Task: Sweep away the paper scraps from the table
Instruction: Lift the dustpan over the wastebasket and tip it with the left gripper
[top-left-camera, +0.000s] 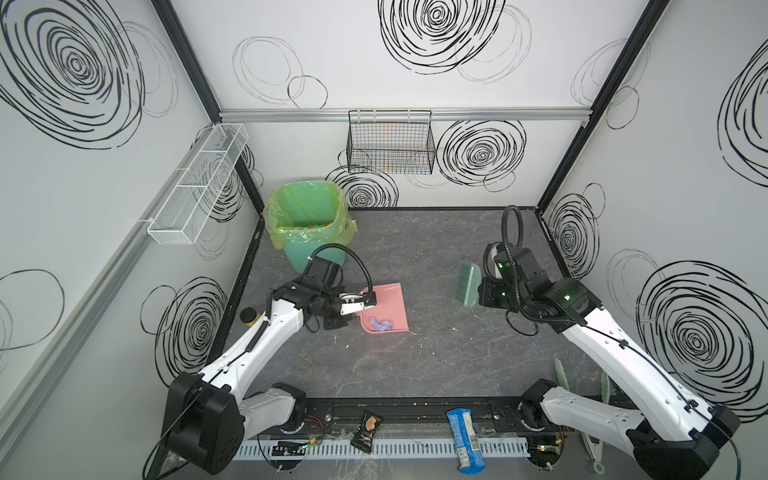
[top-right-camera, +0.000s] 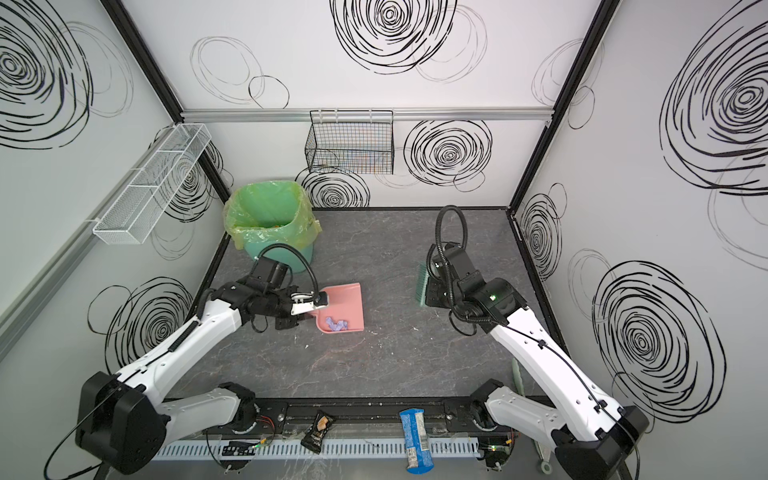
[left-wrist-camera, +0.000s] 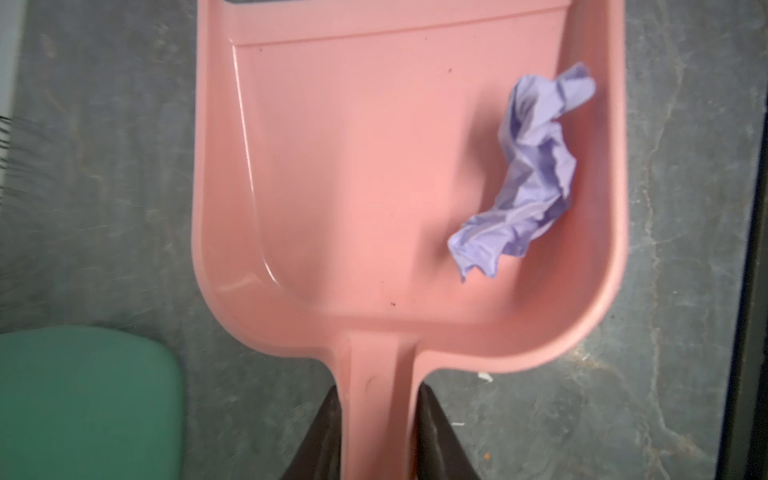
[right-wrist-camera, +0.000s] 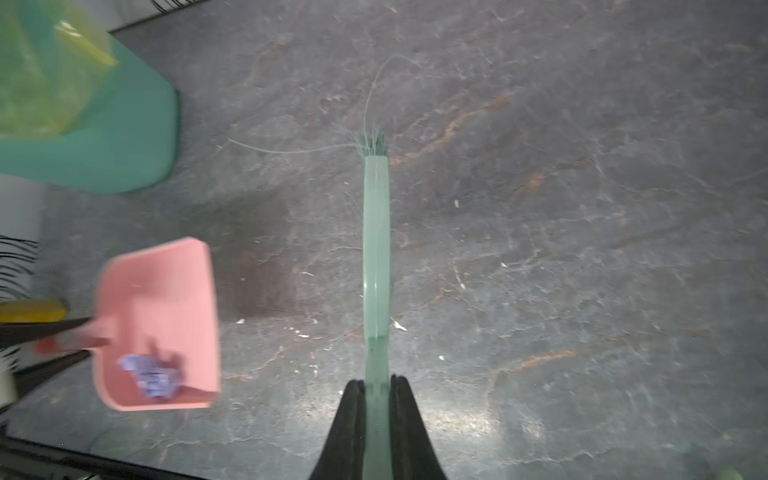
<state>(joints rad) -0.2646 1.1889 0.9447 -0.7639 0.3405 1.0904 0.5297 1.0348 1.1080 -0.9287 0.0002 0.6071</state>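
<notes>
Paper scraps (left-wrist-camera: 528, 174): lavender wad held in pink dustpan (left-wrist-camera: 353, 166) over counter (top-left-camera: 436, 353). Dustpan handle is clasped by narrowly parted left claw (left-wrist-camera: 378, 395); green brush (right-wrist-camera: 376, 249) handle is pinched by closed right claw (right-wrist-camera: 376, 386).

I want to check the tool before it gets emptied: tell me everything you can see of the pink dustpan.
The dustpan is glossy pink plastic: a flat tray with a raised rim on three sides, rounded rear corners, a straight open front lip and a short handle. The left gripper clamps the handle. It seems held above the table. A crumpled lavender paper scrap lies inside near one side wall.
</notes>
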